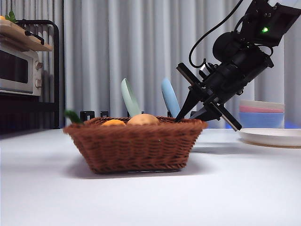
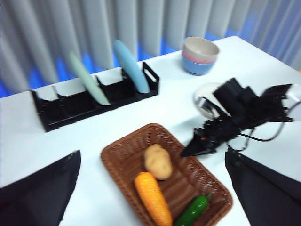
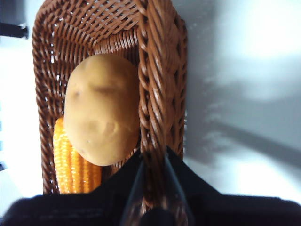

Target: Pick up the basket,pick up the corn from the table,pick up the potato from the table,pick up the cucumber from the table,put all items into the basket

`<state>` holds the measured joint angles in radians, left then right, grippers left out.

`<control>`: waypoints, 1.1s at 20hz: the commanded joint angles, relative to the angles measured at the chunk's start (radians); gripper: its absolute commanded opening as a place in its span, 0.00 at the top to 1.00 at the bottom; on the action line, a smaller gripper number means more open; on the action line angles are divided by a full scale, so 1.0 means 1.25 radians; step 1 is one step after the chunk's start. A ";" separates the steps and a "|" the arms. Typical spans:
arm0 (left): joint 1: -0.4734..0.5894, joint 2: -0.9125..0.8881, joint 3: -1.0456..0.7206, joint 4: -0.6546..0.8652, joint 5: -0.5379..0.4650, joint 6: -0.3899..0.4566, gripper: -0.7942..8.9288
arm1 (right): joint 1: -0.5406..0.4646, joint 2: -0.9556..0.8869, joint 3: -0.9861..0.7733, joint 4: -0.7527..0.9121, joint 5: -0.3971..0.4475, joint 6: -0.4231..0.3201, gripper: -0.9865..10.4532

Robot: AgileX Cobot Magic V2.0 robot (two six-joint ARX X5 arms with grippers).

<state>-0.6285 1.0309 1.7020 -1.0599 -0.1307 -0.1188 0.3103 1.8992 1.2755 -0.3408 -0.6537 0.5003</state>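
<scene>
Gripping the basket (image 3: 157, 94) rim, right gripper (image 3: 154, 188) fingers closed, about to release it; left gripper (image 2: 150, 188) fingers wide apart, empty.

Right arm (image 1: 235, 61) was seen as matt black throughout, built of a rounded joint housing and blocky angular sections. A small green indicator light (image 1: 265, 29) was noted on the upper housing. A black cable (image 1: 207, 37) was looped along its outside. Right gripper (image 1: 190, 112) was formed of two tapered black jaws. Left gripper (image 2: 150, 188) was shown as two broad black wedges.
</scene>
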 commanded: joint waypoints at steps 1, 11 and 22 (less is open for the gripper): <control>0.000 0.000 -0.004 -0.011 -0.032 0.014 0.34 | 0.001 -0.003 0.004 -0.012 0.000 -0.002 0.69; 0.001 0.023 -0.031 0.004 -0.190 0.079 0.44 | -0.023 -0.143 0.004 -0.053 0.090 -0.100 0.56; 0.057 -0.141 -0.531 0.500 -0.245 0.229 0.93 | -0.006 -0.535 -0.019 -0.115 0.510 -0.424 0.93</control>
<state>-0.5694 0.8829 1.0859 -0.4847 -0.4351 0.1337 0.3008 1.2427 1.2743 -0.4896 -0.0254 0.0124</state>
